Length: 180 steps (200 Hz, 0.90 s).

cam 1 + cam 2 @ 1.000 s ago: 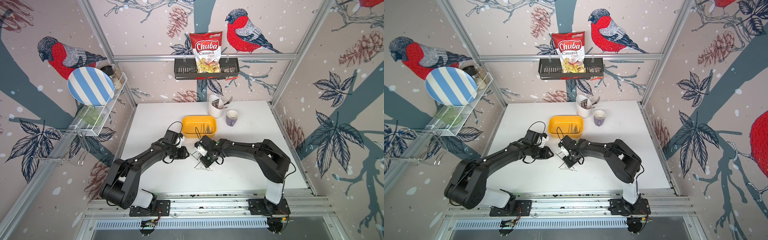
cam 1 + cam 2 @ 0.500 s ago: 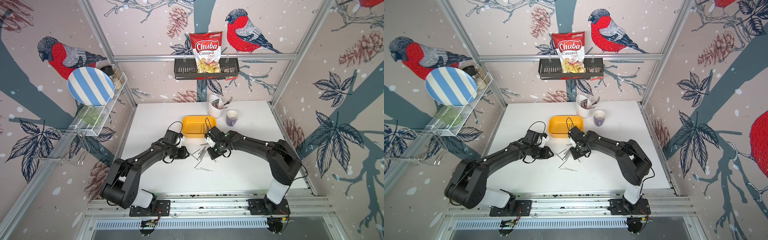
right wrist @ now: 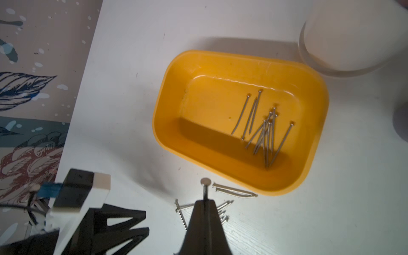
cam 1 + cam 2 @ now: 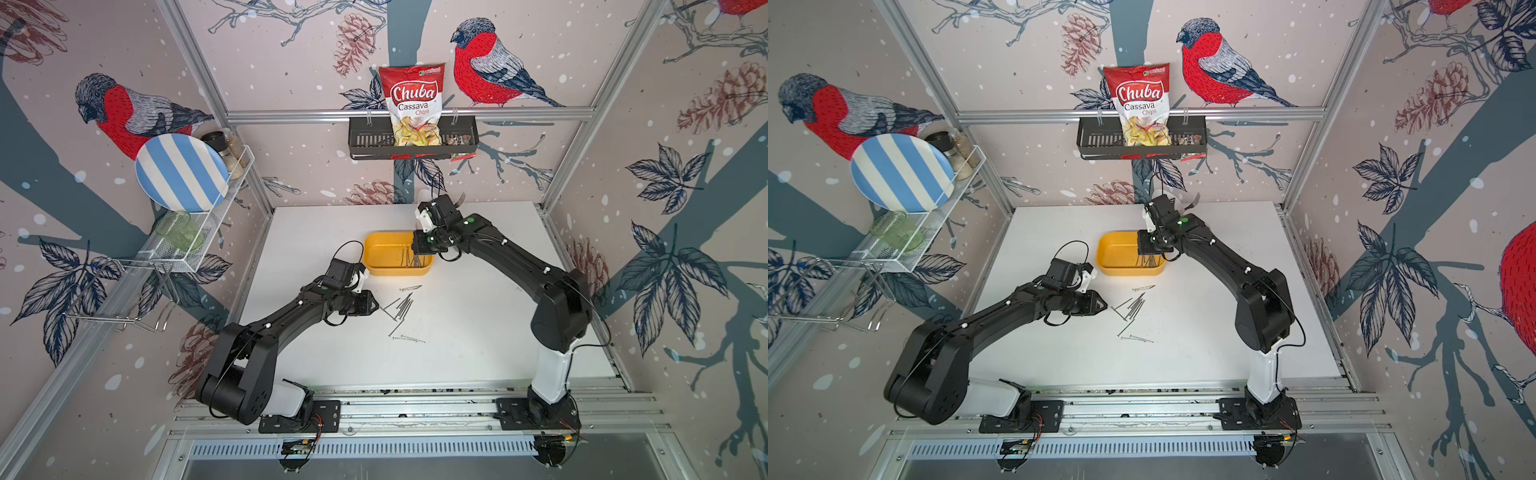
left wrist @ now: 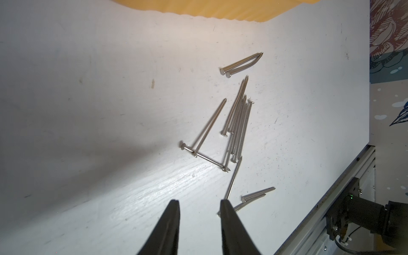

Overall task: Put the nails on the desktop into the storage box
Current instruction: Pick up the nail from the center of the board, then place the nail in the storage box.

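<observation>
Nail [image 3: 205,182] pinched in right hand [image 3: 205,201], over storage box [image 3: 167,132].

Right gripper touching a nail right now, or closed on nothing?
Touching. The right wrist view shows it: the right gripper is shut on one nail, shaft pinched between the tips, head sticking out.

Right end effector [image 3: 205,202] carried nail [image 3: 205,187] to storage box [image 3: 165,123].

Chips bag [image 4: 412,102] upright in black wire basket [image 4: 368,141], high at back. Striped plate [image 4: 180,172], green glass [image 4: 179,232], jars [image 4: 232,149] in white wire rack [image 4: 195,262].
</observation>
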### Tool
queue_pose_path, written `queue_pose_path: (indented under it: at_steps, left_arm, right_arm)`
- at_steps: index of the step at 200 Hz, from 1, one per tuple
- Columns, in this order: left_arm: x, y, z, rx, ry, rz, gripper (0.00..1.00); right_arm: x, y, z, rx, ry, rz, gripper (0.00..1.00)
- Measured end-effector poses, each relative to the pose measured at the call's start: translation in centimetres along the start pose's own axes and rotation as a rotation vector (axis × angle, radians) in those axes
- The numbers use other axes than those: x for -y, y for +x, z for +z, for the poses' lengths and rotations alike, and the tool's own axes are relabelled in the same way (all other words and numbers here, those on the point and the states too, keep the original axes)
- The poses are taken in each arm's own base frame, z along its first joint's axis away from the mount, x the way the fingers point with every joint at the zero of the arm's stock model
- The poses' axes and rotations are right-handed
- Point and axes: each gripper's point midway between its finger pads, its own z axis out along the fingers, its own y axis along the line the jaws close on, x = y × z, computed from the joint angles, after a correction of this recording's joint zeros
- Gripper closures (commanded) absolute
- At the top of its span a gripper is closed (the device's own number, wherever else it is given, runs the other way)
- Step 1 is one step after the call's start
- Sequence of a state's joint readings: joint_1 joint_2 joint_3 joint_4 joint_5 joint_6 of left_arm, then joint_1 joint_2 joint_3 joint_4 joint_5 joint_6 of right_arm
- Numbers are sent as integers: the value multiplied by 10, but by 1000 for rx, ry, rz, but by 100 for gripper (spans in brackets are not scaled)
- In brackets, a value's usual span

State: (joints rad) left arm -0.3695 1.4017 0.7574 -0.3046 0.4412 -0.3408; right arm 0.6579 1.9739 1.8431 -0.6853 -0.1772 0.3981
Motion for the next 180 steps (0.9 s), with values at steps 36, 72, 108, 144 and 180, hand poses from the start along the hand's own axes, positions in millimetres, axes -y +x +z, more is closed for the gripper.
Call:
queue_pose_path:
  at_steps: [36, 72, 108, 144, 180]
  left_arm:
    - [4, -10, -7, 37, -5, 15, 66]
    - [5, -15, -11, 48, -12, 18, 65]
    - [4, -14, -10, 40, -17, 12, 66]
    - [1, -13, -7, 30, -21, 7, 66]
    - [-1, -12, -6, 20, -26, 5, 66]
  right_arm:
    - [14, -18, 43, -14, 76, 40, 100]
    - [45, -13, 78, -48, 156, 111, 100]
    - [72, 0, 103, -87, 210, 174, 100]
    - [83, 8, 116, -108, 231, 199, 100]
    - [91, 18, 129, -131, 244, 222, 100]
